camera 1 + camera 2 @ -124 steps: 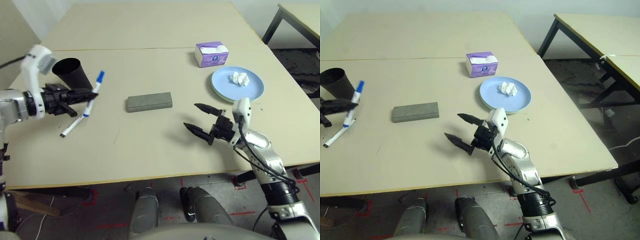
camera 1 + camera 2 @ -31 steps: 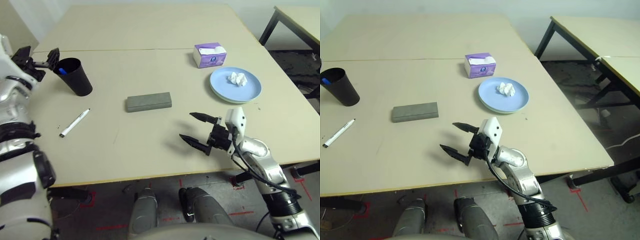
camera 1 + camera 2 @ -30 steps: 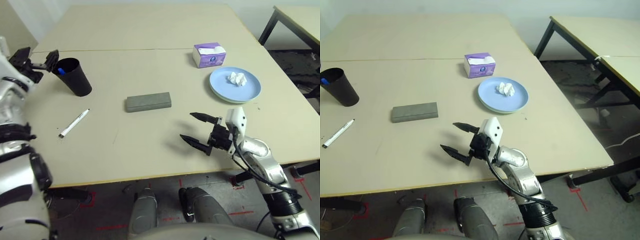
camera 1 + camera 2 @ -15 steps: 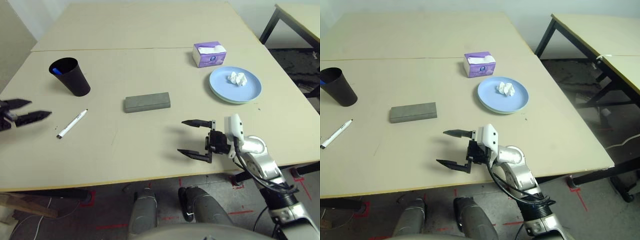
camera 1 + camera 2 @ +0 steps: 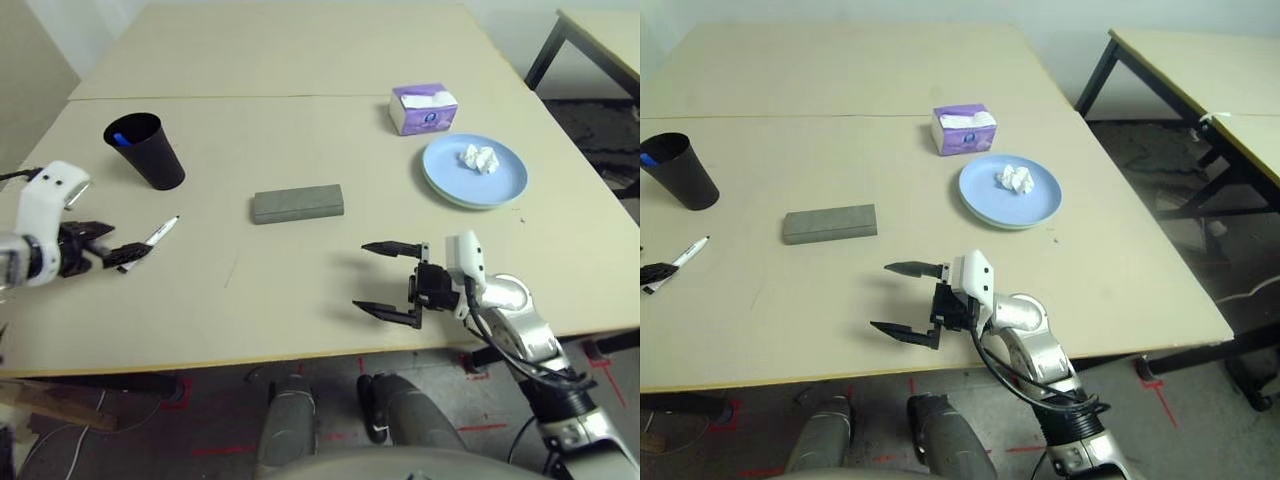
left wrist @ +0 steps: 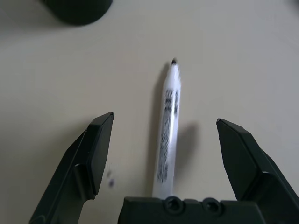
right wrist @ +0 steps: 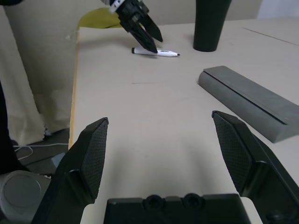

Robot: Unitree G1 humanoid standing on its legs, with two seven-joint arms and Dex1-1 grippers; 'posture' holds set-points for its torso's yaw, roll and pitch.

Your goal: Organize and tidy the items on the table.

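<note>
My left gripper [image 6: 166, 154] is spread wide astride the white pen [image 6: 168, 126]. Closing off-centre could roll it away. Right gripper [image 5: 385, 278] is wide, empty

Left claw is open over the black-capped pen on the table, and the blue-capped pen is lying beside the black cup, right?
Not quite. The left claw is open over the black-capped pen on the table, but the blue-capped pen stands inside the black cup, not beside it. The left eye view shows its blue cap within the rim.

Even, soft overhead light; left wrist view slightly blurred.
</note>
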